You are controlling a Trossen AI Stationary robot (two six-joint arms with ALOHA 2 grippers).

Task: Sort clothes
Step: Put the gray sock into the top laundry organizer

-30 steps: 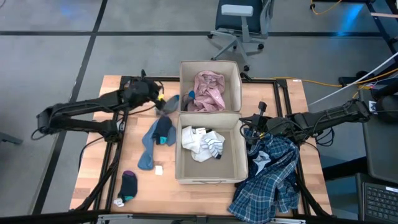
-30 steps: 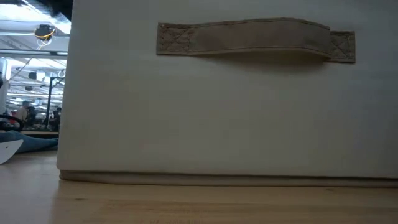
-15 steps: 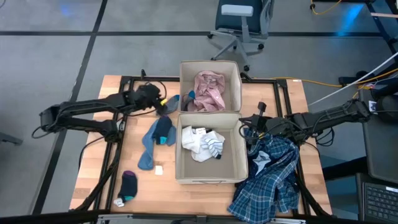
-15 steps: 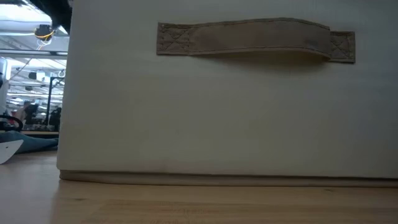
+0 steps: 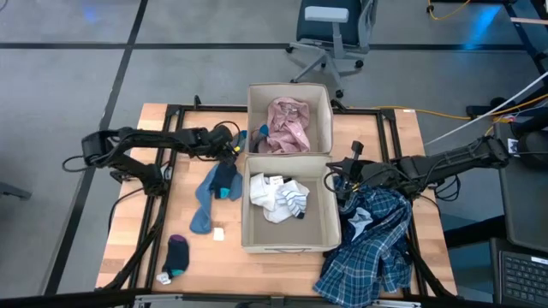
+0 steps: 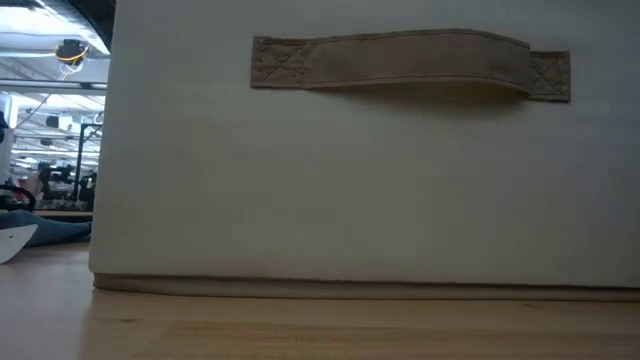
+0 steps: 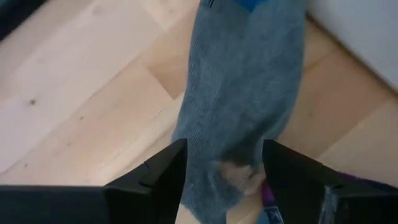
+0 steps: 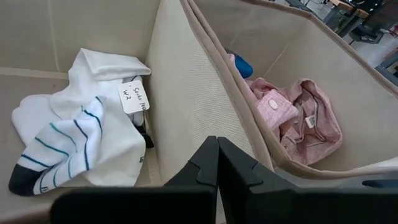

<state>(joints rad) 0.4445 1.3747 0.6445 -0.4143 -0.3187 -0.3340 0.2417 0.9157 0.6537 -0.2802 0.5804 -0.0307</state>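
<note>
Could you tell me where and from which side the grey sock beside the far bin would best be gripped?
Probably at its near end: the grey sock lies flat on the table, running lengthwise away from the open left gripper, whose fingers already straddle that end. Come straight down from above and pinch across its narrow width, since the flat fabric offers no raised edge.

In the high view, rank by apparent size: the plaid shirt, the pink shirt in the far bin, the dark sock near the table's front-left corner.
Largest to smallest:
1. plaid shirt, spread over the table's front right
2. pink shirt, bunched in the far bin
3. dark sock, clearly the smallest
</note>
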